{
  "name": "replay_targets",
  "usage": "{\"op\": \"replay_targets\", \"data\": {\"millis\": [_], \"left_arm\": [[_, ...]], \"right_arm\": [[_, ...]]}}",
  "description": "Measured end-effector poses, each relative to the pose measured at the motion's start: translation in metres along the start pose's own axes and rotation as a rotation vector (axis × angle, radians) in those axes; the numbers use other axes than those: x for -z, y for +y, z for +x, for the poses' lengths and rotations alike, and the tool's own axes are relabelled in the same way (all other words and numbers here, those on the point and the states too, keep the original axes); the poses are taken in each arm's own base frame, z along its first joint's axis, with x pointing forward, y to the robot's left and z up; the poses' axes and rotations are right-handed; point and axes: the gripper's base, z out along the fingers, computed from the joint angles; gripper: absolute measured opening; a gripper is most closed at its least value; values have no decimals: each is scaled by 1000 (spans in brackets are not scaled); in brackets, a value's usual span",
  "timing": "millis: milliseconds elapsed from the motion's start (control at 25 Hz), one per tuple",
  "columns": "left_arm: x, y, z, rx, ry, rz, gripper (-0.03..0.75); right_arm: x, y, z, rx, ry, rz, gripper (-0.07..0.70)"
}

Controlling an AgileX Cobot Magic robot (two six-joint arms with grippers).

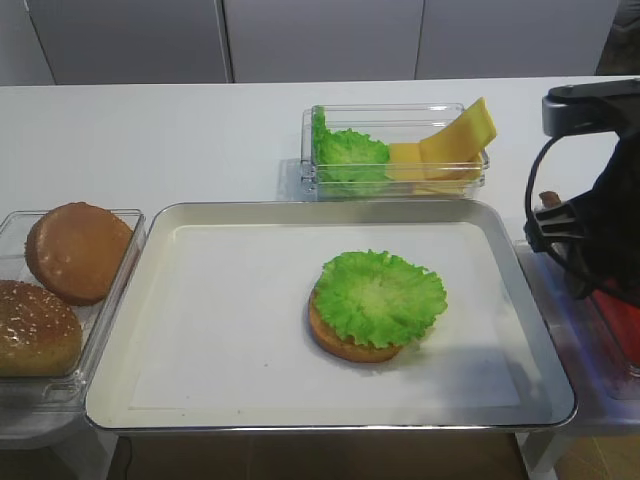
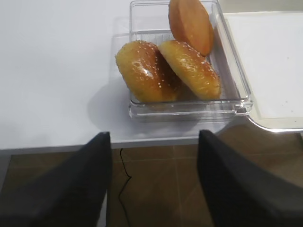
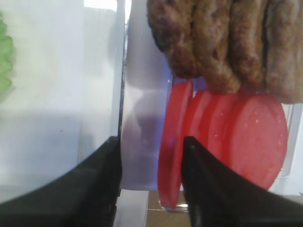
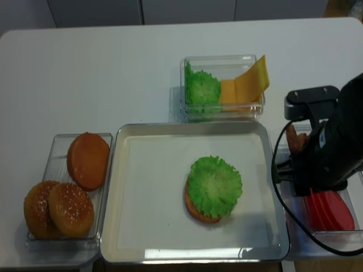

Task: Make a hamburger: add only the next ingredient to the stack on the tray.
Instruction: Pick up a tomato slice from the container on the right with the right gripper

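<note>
Your right tool (image 3: 151,189) sits low in the right wrist view, its two dark fingers (image 3: 213,189) parted, with the leftmost tomato slice (image 3: 171,142) standing on edge in the gap between them. You cannot tell from this view whether either finger touches the slice, so no grip is confirmed. The other tomato slices (image 3: 251,137) fan out to the right of it, and the brown meat patties (image 3: 227,42) fill the upper right of that frame.

In the high view, the right arm (image 4: 329,153) covers the container at the right edge, where red slices show just beneath it. The stack (image 4: 214,188), bun with lettuce on top, lies right of centre on the tray (image 4: 142,238), in the middle of the frame.

Your left tool (image 2: 154,184) hangs at the bottom of the left wrist view, fingers wide apart and holding nothing, below the clear container of buns (image 2: 165,66) on the bench (image 2: 57,71).
</note>
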Motion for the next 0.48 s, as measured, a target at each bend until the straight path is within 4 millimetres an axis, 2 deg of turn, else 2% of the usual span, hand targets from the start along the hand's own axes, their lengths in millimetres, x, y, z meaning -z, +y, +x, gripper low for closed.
{"op": "replay_targets", "data": {"millis": [200, 480], "left_arm": [[0, 0, 0, 0, 0, 0, 427], [0, 0, 0, 0, 0, 0, 427]], "right_arm": [[-2, -1, -3, 17, -13, 23, 251], [-12, -1, -6, 24, 15, 42, 242]]}}
